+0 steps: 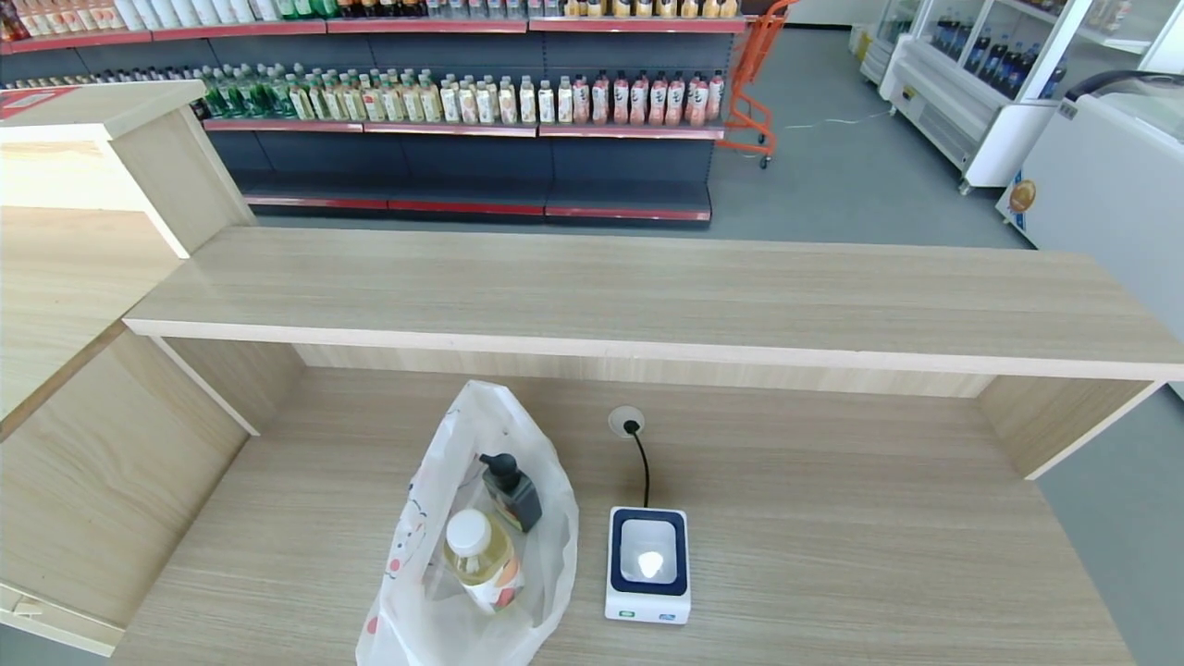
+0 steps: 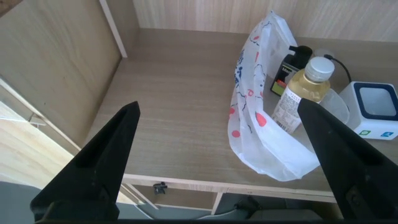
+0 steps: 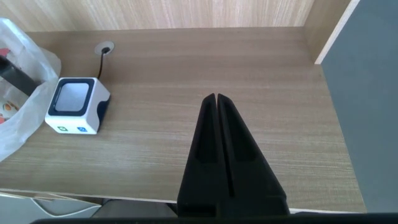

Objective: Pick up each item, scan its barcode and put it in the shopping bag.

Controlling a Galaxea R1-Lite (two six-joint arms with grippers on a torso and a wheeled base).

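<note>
One pale wood tabletop; stocked drink shelves across the top, freezers upper right. White shopping bag lower centre-left holds a dark pump bottle and a yellow white-capped bottle. Lit barcode scanner just beside. Left gripper jaws spread; right gripper jaws pressed together.

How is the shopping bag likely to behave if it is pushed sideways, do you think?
The shopping bag looks thin and crumpled, so it would probably buckle rather than slide. The yellow bottle and pump bottle inside likely weigh it down, yet could tip.
</note>
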